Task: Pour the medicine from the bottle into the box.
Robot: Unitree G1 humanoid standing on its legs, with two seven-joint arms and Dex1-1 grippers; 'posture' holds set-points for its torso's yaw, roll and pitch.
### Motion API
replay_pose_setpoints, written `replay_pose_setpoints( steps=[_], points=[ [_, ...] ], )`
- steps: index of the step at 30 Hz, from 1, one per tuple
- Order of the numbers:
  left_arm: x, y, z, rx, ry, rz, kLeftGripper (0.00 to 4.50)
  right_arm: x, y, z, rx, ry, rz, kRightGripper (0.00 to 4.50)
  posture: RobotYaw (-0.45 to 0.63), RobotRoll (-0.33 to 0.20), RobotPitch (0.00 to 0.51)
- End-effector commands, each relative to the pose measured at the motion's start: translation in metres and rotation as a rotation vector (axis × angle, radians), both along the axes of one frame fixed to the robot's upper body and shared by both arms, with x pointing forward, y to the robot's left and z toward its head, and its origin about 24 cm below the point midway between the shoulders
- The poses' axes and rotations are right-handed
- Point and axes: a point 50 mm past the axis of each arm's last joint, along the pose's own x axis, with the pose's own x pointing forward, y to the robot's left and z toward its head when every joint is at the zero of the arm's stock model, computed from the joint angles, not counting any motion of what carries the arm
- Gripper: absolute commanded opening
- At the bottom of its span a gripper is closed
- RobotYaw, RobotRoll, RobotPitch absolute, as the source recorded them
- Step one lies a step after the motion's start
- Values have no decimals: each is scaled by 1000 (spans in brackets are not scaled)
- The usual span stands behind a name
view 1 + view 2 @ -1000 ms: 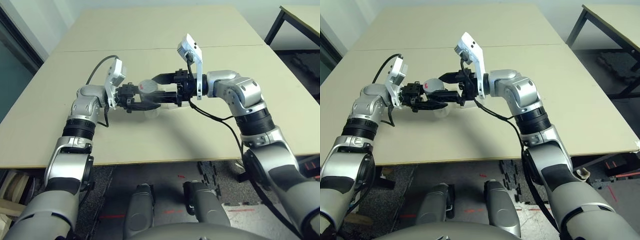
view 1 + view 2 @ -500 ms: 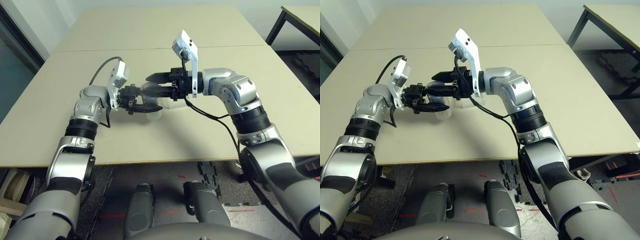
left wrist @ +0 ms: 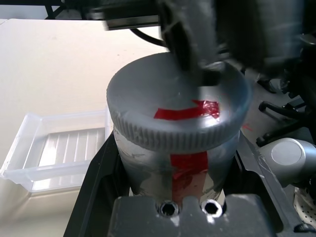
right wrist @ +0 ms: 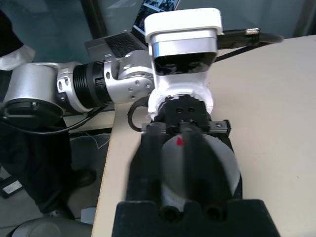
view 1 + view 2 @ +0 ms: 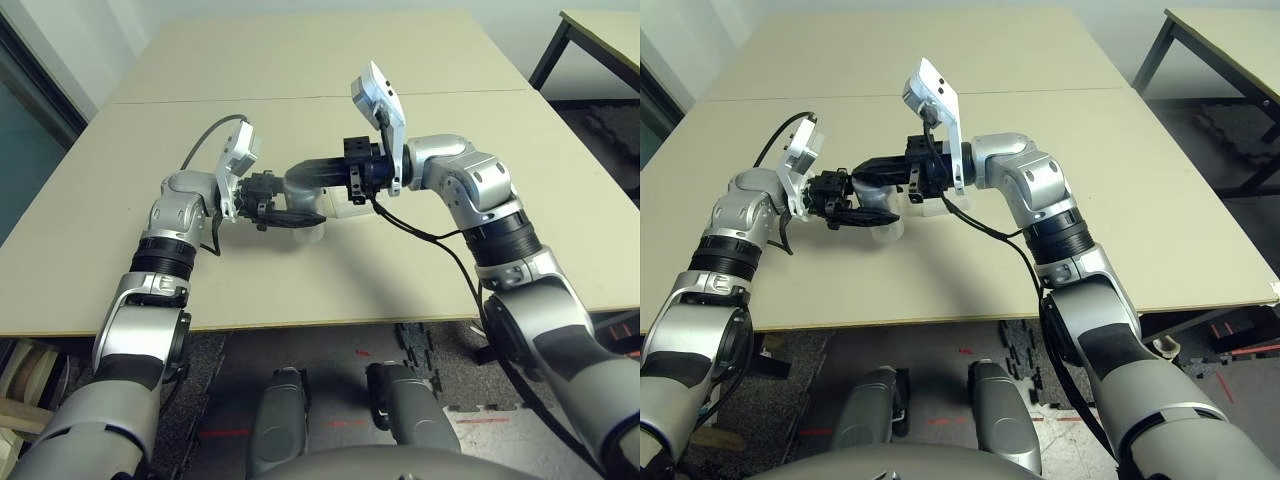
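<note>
What we have to watch is how the right tool (image 5: 856,175) lies to the cap (image 3: 136,106): its fingers reach in from the right, crosswise over the bottle (image 3: 143,170), whose long axis stands roughly upright. We see those fingers drawn together over the cap, side by side, rather than straddling its rim; no clear pinch shows on it. The cap sits on the bottle's mouth, so we judge that the step in hand is getting it off, and that pouring must wait

Our left tool (image 5: 312,200) has the bottle pinched between its fingers, one on either side of the body, with the cap clear above them. That makes the left arm the natural one to steady and later tip it, and the right the one for the cap. The box (image 3: 74,143) rests on the table (image 5: 270,290) just beside the bottle, to its right, so the pour should lean that way. We take the medicine to be inside the bottle. For the cap, we would want the right fingers spread and lined up either side of its rim; pushing from above could tilt the bottle in our left grip
</note>
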Motion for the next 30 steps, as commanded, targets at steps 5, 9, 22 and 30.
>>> replay_pose_setpoints(
  steps=[5, 9, 22, 30],
  points=[
    [0, 1, 9, -3, -39, -6, 2645, -2, 1, 3, -27, -20, 5, 3509, -61, 0, 104],
    [0, 1, 9, 1, -43, -8, 2645, 0, 0, 5, -36, -39, -17, 4500, -59, 0, 104],
    [-1, -3, 17, -4, -68, -30, 2645, 10, -2, -5, -82, -67, -61, 4500, -56, 0, 100],
    [-2, -4, 18, -6, -69, -36, 2645, 9, 0, -5, -62, -42, -34, 4136, -50, 0, 98]
  ],
)
